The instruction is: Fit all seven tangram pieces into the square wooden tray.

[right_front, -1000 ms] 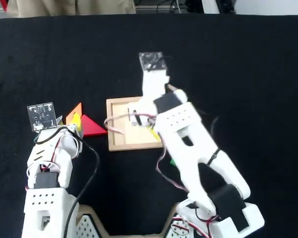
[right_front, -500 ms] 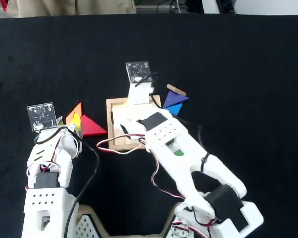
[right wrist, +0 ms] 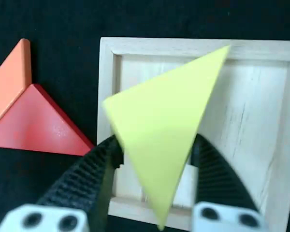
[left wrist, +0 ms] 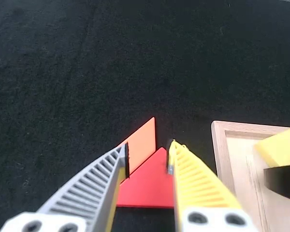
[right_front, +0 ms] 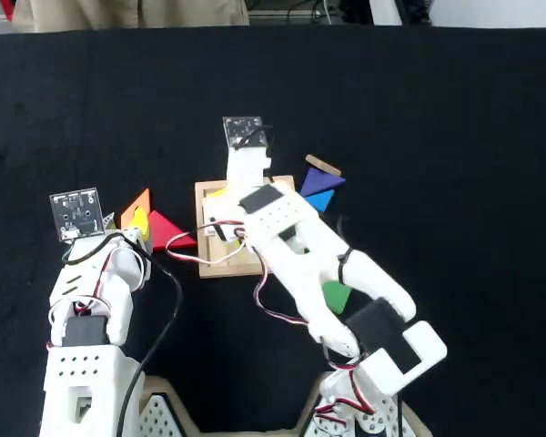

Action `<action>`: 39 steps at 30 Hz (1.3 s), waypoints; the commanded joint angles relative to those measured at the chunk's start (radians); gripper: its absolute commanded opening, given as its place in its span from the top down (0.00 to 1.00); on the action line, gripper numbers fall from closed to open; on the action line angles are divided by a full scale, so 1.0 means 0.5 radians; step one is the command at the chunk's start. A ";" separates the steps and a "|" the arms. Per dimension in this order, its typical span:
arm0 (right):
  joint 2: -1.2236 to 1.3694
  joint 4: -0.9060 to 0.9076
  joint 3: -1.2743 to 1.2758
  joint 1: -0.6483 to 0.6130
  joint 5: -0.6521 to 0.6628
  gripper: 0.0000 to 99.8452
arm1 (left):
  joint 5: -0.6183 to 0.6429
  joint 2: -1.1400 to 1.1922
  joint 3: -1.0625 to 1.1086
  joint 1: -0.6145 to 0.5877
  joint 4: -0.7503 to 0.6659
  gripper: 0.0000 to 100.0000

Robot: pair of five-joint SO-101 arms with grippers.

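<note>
Right wrist view: the right gripper (right wrist: 155, 143) clamps the yellow triangle (right wrist: 166, 121) between its jaws above the square wooden tray (right wrist: 106, 72), one point over the rim beside the red triangle (right wrist: 36, 121). We advise squaring its short sides to a tray corner, clearing the rim, then lowering it flat. The left gripper (left wrist: 146, 151) hangs parted and empty over the red triangle.

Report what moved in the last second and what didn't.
The right gripper, carrying the yellow triangle, swung across the wooden tray toward the left arm's side and now holds it over the tray's side nearest the red triangle. The left gripper, red triangle, orange piece and tray stayed put.
</note>
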 commanded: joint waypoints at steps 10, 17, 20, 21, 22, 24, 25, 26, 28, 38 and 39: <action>-0.081 0.203 -0.109 -0.009 0.025 0.65 | -0.009 -0.025 0.029 0.023 -0.101 0.85; -0.091 0.359 -0.612 0.120 1.086 0.99 | -0.009 -0.025 0.029 0.023 -0.104 0.85; 0.146 0.368 -0.784 0.129 1.166 0.95 | -0.009 -0.025 0.029 0.023 -0.104 0.85; 0.244 0.368 -0.839 0.129 1.175 0.97 | -0.009 -0.025 0.029 0.023 -0.104 0.85; 0.351 0.368 -0.907 0.129 1.181 0.99 | -0.009 -0.025 0.029 0.023 -0.104 0.85; 0.551 0.377 -1.066 0.150 1.185 0.99 | -0.009 -0.025 0.029 0.023 -0.104 0.85; 0.643 0.381 -1.149 0.175 1.185 0.99 | -0.009 -0.025 0.029 0.023 -0.104 0.85; 0.726 0.381 -1.226 0.199 1.181 0.99 | -0.009 -0.025 0.029 0.023 -0.104 0.85; 0.848 0.399 -1.364 0.242 1.181 0.99 | -0.009 -0.025 0.029 0.023 -0.104 0.85; 1.060 0.678 -1.631 0.282 1.185 0.99 | -0.009 -0.025 0.029 0.023 -0.107 0.85; 1.060 0.684 -1.628 0.282 1.185 0.99 | -0.009 -0.025 0.029 0.023 -0.107 0.85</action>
